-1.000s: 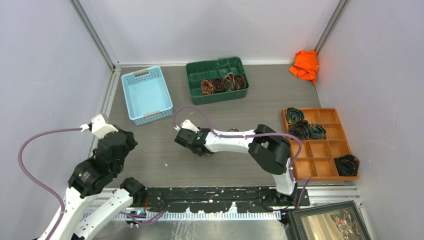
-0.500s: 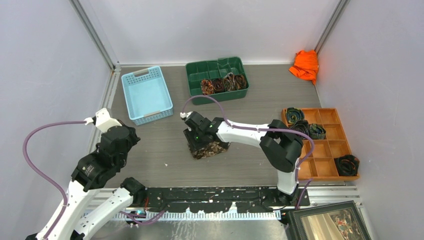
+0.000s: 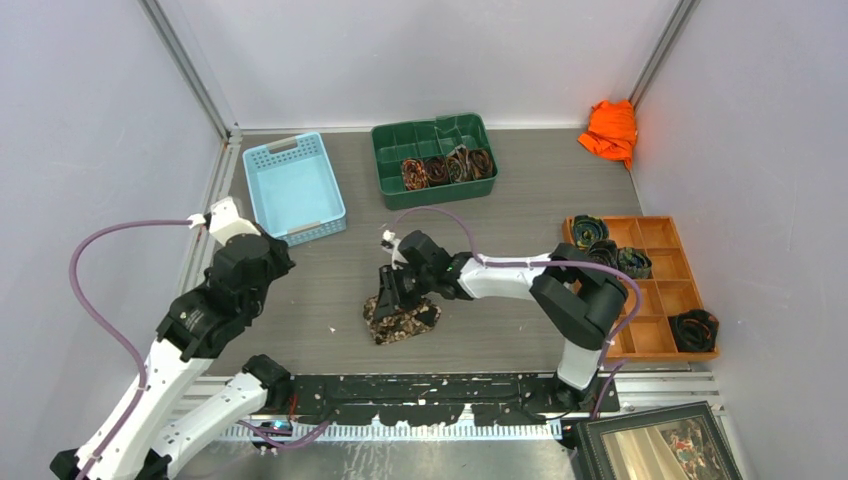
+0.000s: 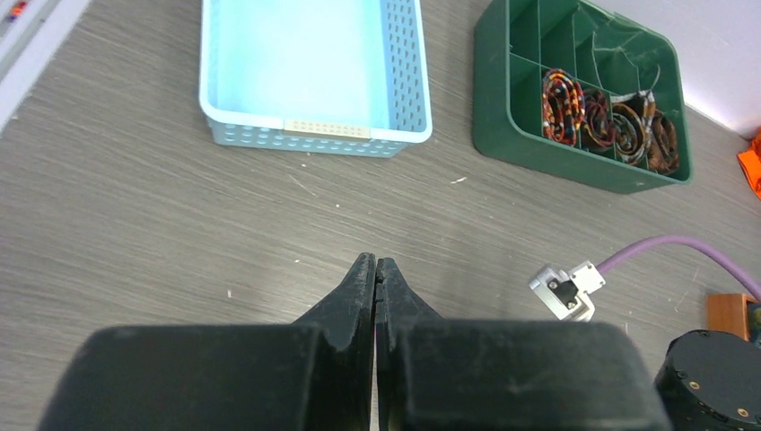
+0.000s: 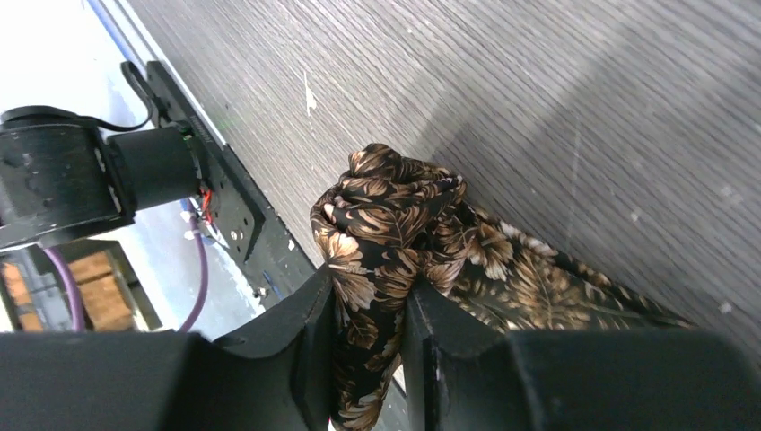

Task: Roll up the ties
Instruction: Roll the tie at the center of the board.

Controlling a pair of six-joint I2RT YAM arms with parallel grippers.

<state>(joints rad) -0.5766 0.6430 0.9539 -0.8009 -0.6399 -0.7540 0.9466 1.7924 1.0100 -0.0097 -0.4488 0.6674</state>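
A tie (image 3: 400, 318) of black fabric with brown and tan leaves lies bunched on the grey table, in front of the middle of the rail. My right gripper (image 3: 396, 292) points down at it. In the right wrist view the right gripper (image 5: 370, 314) is shut on a fold of this tie (image 5: 395, 215), and the rest spreads over the table to the right. My left gripper (image 4: 375, 269) is shut and holds nothing. It hovers over bare table near the blue basket, at the left (image 3: 262, 268). Several rolled ties (image 3: 450, 166) sit in the green tray (image 3: 400, 138).
The blue basket (image 3: 290, 190) stands at the back left and the green tray (image 4: 502, 90) beside it. A wooden compartment tray (image 3: 640, 300) at the right holds dark rolled ties (image 3: 600, 255). An orange cloth (image 3: 612, 130) lies in the back right corner. A framed picture (image 3: 655, 440) sits at the near right.
The right jaws have narrowed onto the tie, and the gripper has swung toward the near edge, dragging the bunched fabric with it. The left arm has reached further forward, toward the blue basket.
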